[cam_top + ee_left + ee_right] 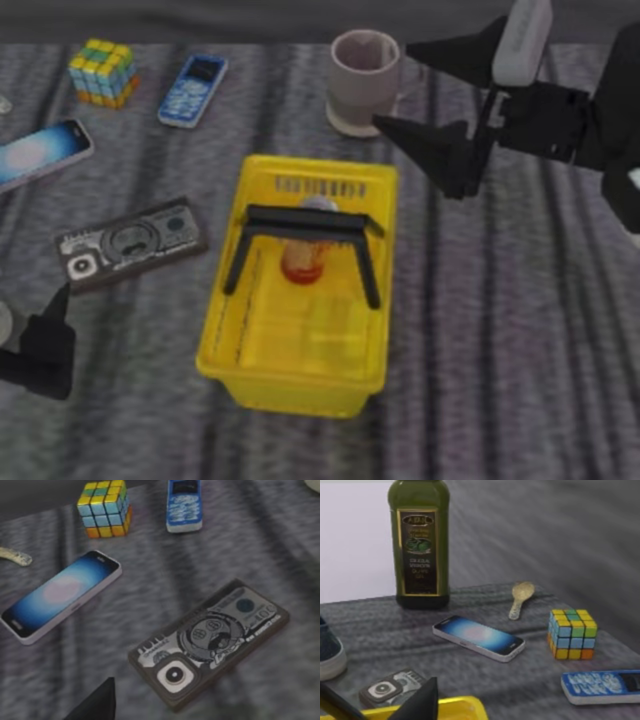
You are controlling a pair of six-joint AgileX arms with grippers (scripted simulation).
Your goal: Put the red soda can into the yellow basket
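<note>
Looking done: can (303,258) sitting inside the basket (290,385), under the handles, below-left of the right claw (415,92), hanging wide and empty by the mug (362,78); left claw (40,345) parked, state untellable.

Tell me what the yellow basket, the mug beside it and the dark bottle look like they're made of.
The yellow basket looks like glossy moulded plastic, with slotted walls and black handles. The mug seems glazed ceramic, given its smooth pale grey walls and thick rim. The dark bottle appears to be green-tinted glass, shiny with a paper-like label, though plastic can't be ruled out.
</note>
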